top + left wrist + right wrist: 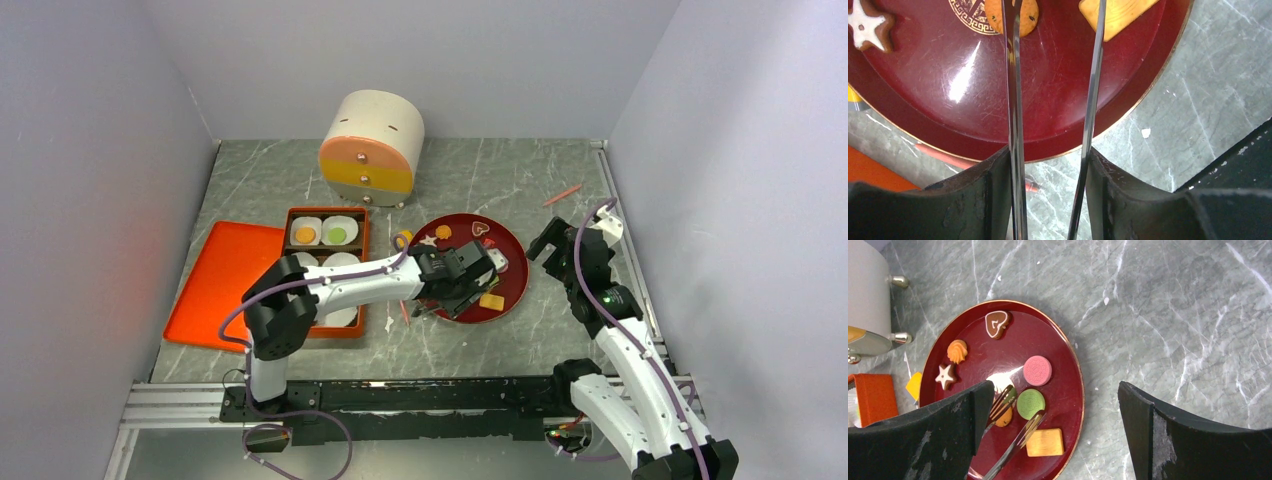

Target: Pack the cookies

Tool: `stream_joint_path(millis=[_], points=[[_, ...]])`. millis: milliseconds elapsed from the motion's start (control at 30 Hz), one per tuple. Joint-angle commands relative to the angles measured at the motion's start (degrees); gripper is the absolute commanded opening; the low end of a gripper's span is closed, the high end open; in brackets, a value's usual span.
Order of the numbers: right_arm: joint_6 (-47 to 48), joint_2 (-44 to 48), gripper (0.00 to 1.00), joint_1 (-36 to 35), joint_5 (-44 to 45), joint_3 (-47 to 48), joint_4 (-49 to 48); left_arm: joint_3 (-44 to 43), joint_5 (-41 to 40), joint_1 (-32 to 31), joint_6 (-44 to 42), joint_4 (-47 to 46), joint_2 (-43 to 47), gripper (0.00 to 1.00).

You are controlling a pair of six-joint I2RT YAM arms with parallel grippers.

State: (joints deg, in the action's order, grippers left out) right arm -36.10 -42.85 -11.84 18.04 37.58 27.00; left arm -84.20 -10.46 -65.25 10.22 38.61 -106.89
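One table: grey marbled top [500, 345], walled on three sides.
Left arm: the left arm [350, 280] stretches low to the right, covering the box's near half, wrist over the plate.
Right arm: the right arm [625, 345] is folded up at the table's right side.
Orange tray: the orange tray [215, 285] lies flat at the left.
Drawer cabinet: the drawer cabinet [372, 140] is round and stands behind the box.
Box: the box [325, 211] is brown, at the tray's right edge, with white liners [340, 262] inside.
Red plate: the red plate [993, 355] sits between the box and the right gripper.
Left gripper: the left gripper [478, 272] has its fingers clamped on the tongs, one blade against each.
Right gripper: the right gripper [552, 246] hovers just right of the plate, jaws spread wide, holding nothing.
Tongs: the tongs [1014, 110] have their blades apart, one across the orange-brown round [1004, 416], the other just beside the yellow rectangle [1045, 442].
Cookies: the plate also holds the heart [996, 323], orange swirl [957, 351], star [945, 376], pink round [1037, 370] and green round [1030, 403]. In the box's far liners are an orange one [305, 234] and a green one [338, 234].
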Motion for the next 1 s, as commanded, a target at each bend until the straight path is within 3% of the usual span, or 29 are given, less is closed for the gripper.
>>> stream_joint_path(millis=[0,767,967], points=[[0.90,0.95,1.00,-0.03,1.97,1.05,-0.07,-2.72,-0.93,-0.40,-0.07,-0.60,-1.42,0.53],[0.68,-1.01,1.00,-0.06,1.38,1.22,-1.93,-6.38,-8.68,-4.26,-0.81,5.53,-5.80,0.51],[0.68,-1.05,1.00,-0.05,1.54,1.57,-1.54,-7.44,-10.11,-4.27,-0.81,6.48,-7.06,0.45]])
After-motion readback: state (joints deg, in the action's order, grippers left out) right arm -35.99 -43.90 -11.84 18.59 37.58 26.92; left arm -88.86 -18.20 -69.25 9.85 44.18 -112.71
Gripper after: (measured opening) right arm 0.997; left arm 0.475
